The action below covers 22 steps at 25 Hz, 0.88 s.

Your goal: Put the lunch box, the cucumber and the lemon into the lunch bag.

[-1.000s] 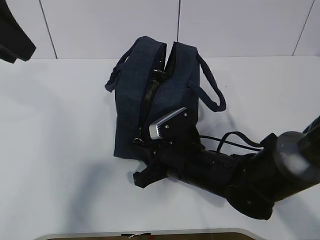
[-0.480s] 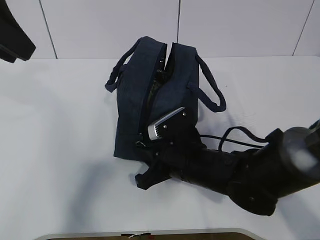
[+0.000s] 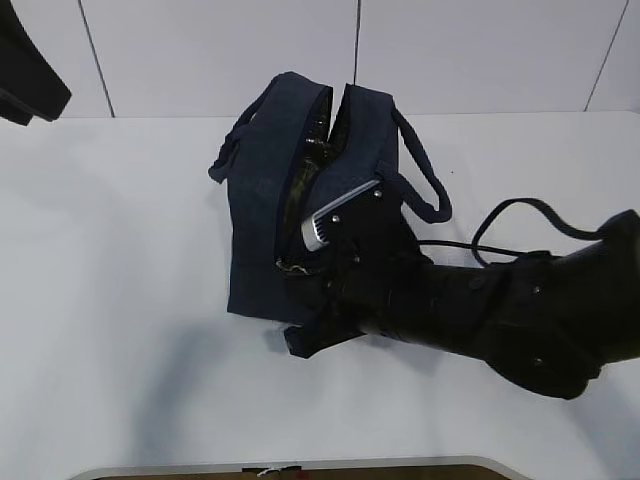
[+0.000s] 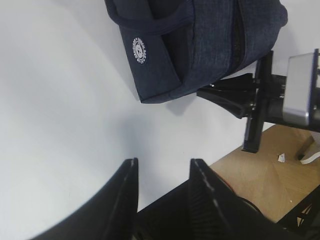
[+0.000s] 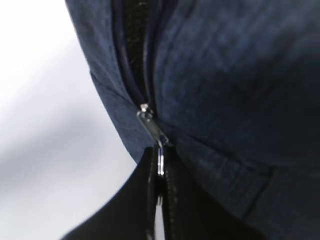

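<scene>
The right gripper (image 5: pixel 159 172) is pinching the zip pull (image 5: pixel 152 127) at the near end of the bag (image 3: pixel 265 210) (soft fabric, likely sagging), so that small metal tab is serving best as the hold.

The lunch bag (image 3: pixel 265 200) is dark navy woven cloth, matt and slightly rough, with a white printed badge (image 4: pixel 140 50) and a shiny metal zipper pull (image 5: pixel 155 137). The right gripper (image 5: pixel 159 200) looks like matt black plastic. The worktop (image 3: pixel 110 260) is smooth, matt white, edged in pale wood
</scene>
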Each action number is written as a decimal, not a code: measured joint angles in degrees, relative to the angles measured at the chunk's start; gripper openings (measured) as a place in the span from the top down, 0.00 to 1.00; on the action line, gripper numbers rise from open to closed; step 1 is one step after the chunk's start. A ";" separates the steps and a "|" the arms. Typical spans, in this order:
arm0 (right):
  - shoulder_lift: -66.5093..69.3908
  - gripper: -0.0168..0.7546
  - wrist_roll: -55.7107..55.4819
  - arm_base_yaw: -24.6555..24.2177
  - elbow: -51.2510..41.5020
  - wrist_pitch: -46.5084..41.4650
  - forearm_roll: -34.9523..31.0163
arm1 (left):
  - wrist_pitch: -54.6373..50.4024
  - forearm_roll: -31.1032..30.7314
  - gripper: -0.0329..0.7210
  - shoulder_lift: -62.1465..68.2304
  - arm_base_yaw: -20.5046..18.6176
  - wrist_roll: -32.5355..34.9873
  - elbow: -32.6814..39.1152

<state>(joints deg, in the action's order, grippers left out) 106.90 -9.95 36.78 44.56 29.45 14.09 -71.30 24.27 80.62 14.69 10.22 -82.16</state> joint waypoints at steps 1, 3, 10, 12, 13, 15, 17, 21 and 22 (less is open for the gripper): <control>-0.82 0.97 0.00 0.00 0.00 -1.22 0.00 | 0.00 0.00 0.64 0.00 0.00 0.00 0.00; -2.87 0.97 0.00 0.00 0.00 -2.77 0.41 | 0.00 0.00 0.64 0.00 0.00 0.00 0.00; -8.66 0.97 -4.09 0.00 -0.11 -7.44 5.53 | 0.00 0.00 0.64 0.00 0.00 0.00 0.00; -10.02 0.97 -5.78 0.00 -0.21 -8.70 6.86 | 0.00 0.00 0.64 0.66 0.00 0.00 0.00; -10.72 0.97 -6.21 0.00 -0.33 -9.40 7.08 | 0.00 0.00 0.64 1.08 0.00 0.00 0.00; -11.82 0.97 -6.79 0.00 -0.33 -11.16 7.32 | 0.00 0.00 0.64 2.53 0.00 0.00 0.00; -12.77 0.97 -7.27 0.00 -0.33 -12.92 7.35 | 0.00 -0.24 0.64 3.77 0.00 0.29 0.00; -14.08 0.97 -7.98 0.00 1.66 -17.76 7.45 | 0.00 -0.47 0.64 6.07 0.00 2.74 0.00; -14.21 0.97 -8.34 0.00 2.39 -18.88 7.45 | 0.00 -0.47 0.64 6.75 0.00 3.46 0.00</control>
<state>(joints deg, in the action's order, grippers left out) 92.69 -18.29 36.78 46.94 10.57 21.54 -71.30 23.80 87.37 14.69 13.68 -82.16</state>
